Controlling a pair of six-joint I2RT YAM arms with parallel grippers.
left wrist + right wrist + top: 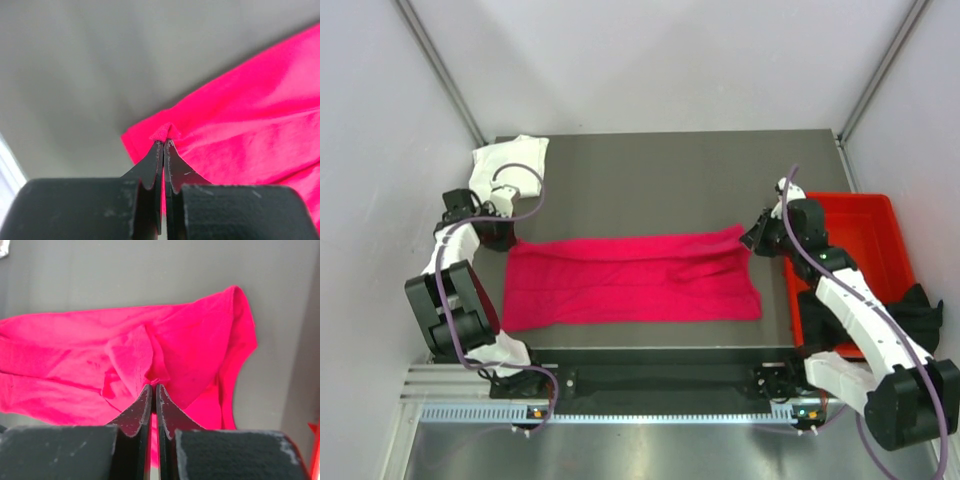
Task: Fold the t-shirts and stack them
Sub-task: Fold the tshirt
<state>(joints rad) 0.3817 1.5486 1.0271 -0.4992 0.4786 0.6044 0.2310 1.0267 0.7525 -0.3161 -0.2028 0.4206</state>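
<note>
A magenta-pink t-shirt (630,280) lies spread as a long band across the middle of the dark table (660,180). My left gripper (510,240) is at the shirt's far left corner. In the left wrist view its jaws (164,141) are shut on a pinch of pink cloth (250,110). My right gripper (752,238) is at the far right corner, and its jaws (154,386) are shut on a fold of the pink shirt (75,350). A white t-shirt (510,158) lies folded at the table's far left corner.
A red plastic bin (880,215) stands to the right of the table, partly under my right arm. Something dark, perhaps black cloth (920,305), sits at the bin's near right side. Grey walls close in the table on three sides.
</note>
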